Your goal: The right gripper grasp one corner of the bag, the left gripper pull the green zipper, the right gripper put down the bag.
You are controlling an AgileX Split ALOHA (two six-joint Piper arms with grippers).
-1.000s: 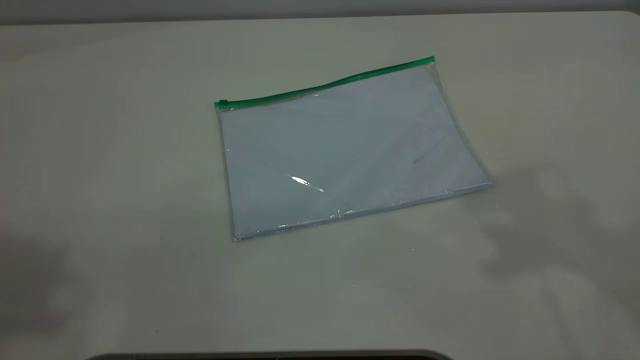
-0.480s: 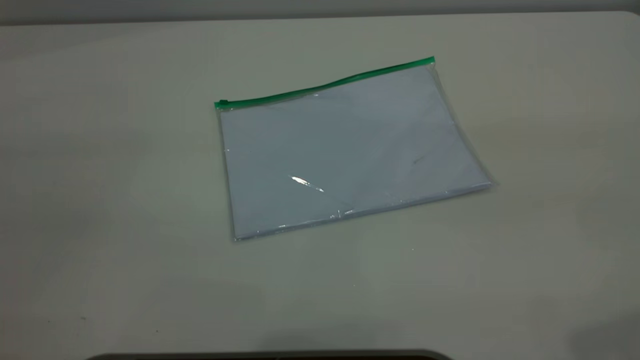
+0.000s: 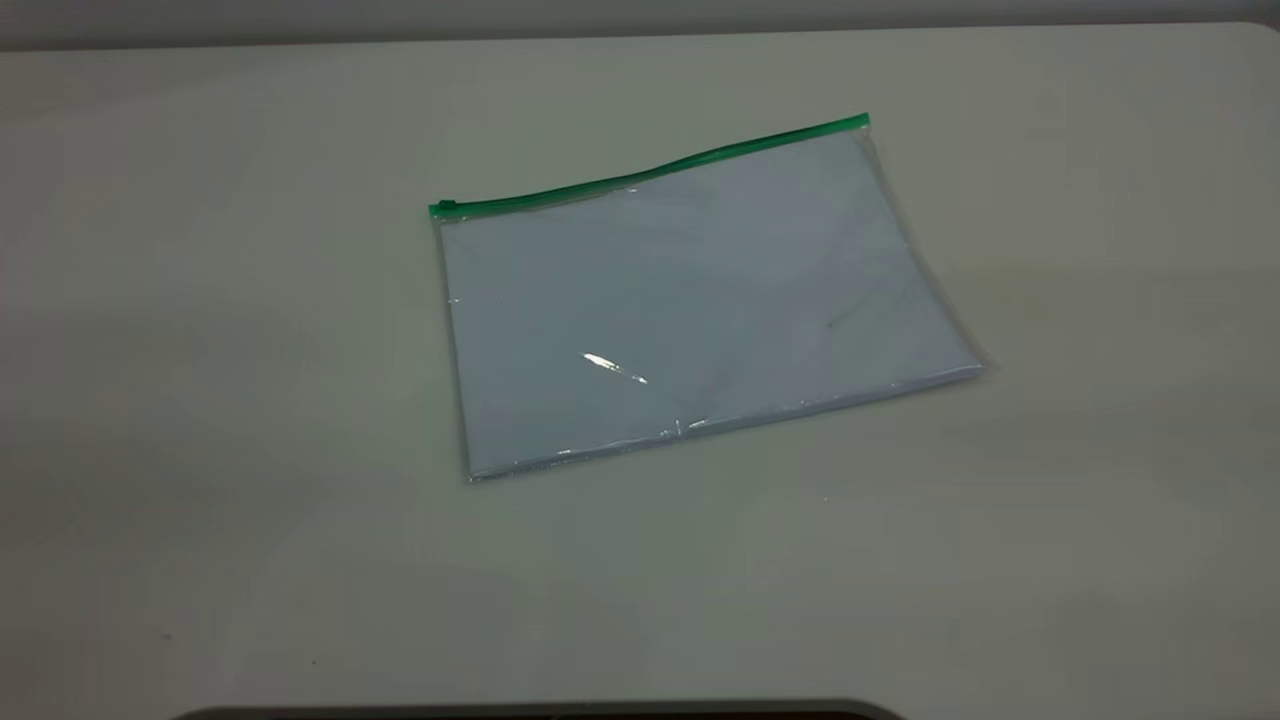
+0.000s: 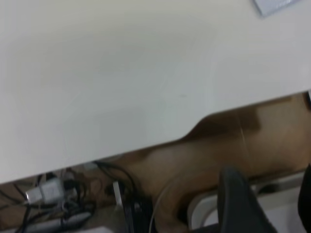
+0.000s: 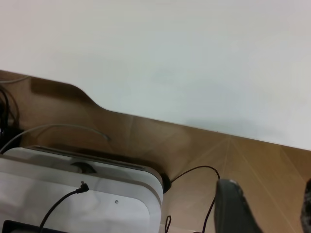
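Flat on the counter (image 3: 200,300) lies the bag (image 3: 690,300), alone and untouched, a little toward the far side and tilted so that its right end sits farther back than its left. White sheets fill it, and a bright glint shows on the plastic near the middle. Its green zipper (image 3: 650,172) runs along the far long edge, with the slider tab (image 3: 444,207) at the left end and the other green corner (image 3: 862,120) at the far right.

Neither arm appears in the exterior view. The left wrist view catches one plain bag corner (image 4: 274,6) far off across the counter, while the left pincer (image 4: 269,204) hangs past the counter's edge over the floor, its fingers spread. The right pincer (image 5: 272,206) likewise hangs beyond the counter's edge, fingers spread, above a white box (image 5: 77,194) with black cables (image 5: 194,179) on the brown floor.
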